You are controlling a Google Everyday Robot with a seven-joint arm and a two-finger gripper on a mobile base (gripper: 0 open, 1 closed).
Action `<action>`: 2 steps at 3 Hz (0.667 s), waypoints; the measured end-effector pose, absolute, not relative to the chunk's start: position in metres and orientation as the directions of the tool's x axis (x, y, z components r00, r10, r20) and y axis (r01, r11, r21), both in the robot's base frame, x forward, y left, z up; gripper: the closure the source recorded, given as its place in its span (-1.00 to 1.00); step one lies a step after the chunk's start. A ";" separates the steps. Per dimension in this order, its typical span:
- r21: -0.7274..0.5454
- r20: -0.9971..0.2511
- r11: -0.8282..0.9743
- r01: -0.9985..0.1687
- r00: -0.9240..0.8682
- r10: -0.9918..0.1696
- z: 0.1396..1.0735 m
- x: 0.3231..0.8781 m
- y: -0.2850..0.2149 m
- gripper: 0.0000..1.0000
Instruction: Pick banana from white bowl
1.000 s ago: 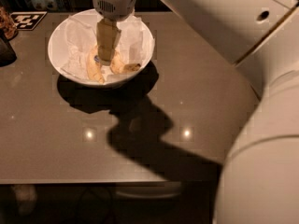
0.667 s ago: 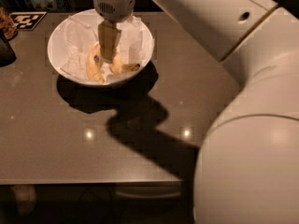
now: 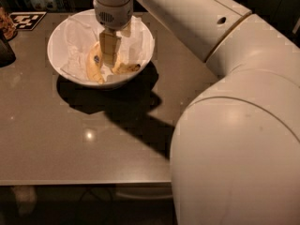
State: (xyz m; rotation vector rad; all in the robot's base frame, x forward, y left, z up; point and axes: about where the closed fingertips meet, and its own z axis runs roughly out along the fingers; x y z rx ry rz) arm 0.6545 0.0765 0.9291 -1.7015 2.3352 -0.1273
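The white bowl [image 3: 63,32] stands near the table's back, left of centre, lined with crinkled white paper. Two bananas lie in it. The curved banana [image 3: 124,69], with brownish patches and a dark stem pointing right, lies at the bowl's right front. A straighter banana [image 3: 92,68] with a small dark sticker lies to its left. My gripper [image 3: 108,59] hangs straight down from the wrist into the bowl, between the two bananas and just left of the curved one. Whether it touches either banana is hidden.
A black-and-white marker tag [image 3: 28,20] lies at the back left. A dark object [image 3: 5,50] stands at the left edge. My arm's large white elbow [image 3: 239,149] fills the right foreground. The table's front edge [image 3: 84,182] runs near the bottom.
The arm's elbow has swung closer and fills more of the right side. The gripper has moved lower into the bowl. The bananas have not moved.
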 end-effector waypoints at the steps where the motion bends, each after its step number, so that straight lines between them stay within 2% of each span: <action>1: -0.178 -0.139 0.312 -0.933 -0.290 -0.947 0.913 0.659 0.080 -0.44; 2: -0.140 -0.129 0.311 -0.940 -0.294 -0.947 0.897 0.662 0.082 -0.48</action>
